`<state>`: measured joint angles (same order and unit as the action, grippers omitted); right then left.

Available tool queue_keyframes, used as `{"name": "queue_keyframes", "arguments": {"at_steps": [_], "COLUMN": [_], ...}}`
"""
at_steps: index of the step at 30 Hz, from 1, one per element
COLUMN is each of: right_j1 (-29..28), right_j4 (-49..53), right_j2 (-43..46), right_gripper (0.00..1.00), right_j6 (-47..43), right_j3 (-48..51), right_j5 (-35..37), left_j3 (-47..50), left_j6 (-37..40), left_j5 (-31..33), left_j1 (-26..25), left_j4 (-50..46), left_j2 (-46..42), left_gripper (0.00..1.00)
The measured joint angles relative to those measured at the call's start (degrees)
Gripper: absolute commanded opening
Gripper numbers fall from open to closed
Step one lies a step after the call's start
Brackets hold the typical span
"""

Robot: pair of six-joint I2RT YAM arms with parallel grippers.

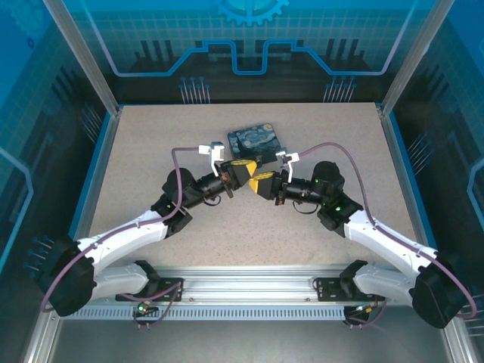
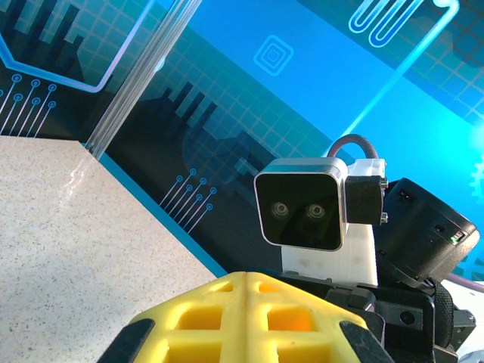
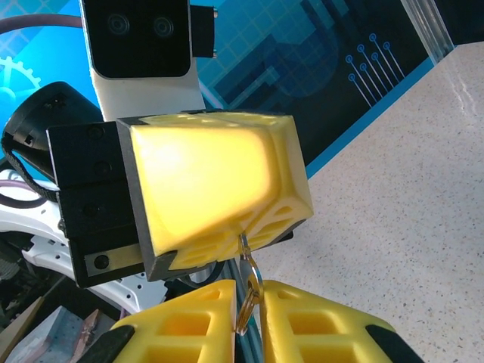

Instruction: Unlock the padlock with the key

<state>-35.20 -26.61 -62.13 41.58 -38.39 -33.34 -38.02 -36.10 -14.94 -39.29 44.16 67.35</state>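
From above, the left gripper (image 1: pixel 243 175) and the right gripper (image 1: pixel 262 184) meet tip to tip over the middle of the speckled beige table (image 1: pixel 151 144). Just beyond them lies the blue rectangular tin with the Starry Night print (image 1: pixel 255 142); its lid looks shut, so what it holds is hidden. In the left wrist view, the left gripper's (image 2: pixel 246 281) yellow lattice fingers are pressed together with no gap, facing the right arm's grey wrist camera (image 2: pixel 299 212) close ahead. In the right wrist view, the left gripper (image 3: pixel 261 215) looms just above. From its tips hangs the tiny thin metal key (image 3: pixel 243 308) on a small silvery ring (image 3: pixel 254 271), pinched at the top. Its long axis runs nearly straight down into the narrow slot of the right gripper (image 3: pixel 248 291), whose fingers stand slightly apart on either side of the lower end. A sliver of gap shows on one side, so I judge it not clamped. The right arm is best placed to take the key. Whether any of this metal belongs to the padlock I cannot tell.
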Motion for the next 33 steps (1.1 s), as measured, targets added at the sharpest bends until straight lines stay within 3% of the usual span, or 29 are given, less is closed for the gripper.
{"name": "queue_keyframes", "arguments": {"at_steps": [17, 33], "right_j1": [0.0, 0.0], "right_j4": [0.5, 1.7], "right_j2": [0.1, 0.7], "right_gripper": [0.17, 0.12], "right_j6": [0.0, 0.0], "right_j3": [-0.8, -1.0], "right_j5": [1.0, 1.8], "left_j3": [0.0, 0.0], "left_j6": [-0.7, -1.0], "left_j5": [-0.6, -0.6], "left_j1": [0.0, 0.0], "left_j4": [1.2, 1.6], "left_j2": [0.4, 0.5], "left_gripper": [0.03, 0.03]}}
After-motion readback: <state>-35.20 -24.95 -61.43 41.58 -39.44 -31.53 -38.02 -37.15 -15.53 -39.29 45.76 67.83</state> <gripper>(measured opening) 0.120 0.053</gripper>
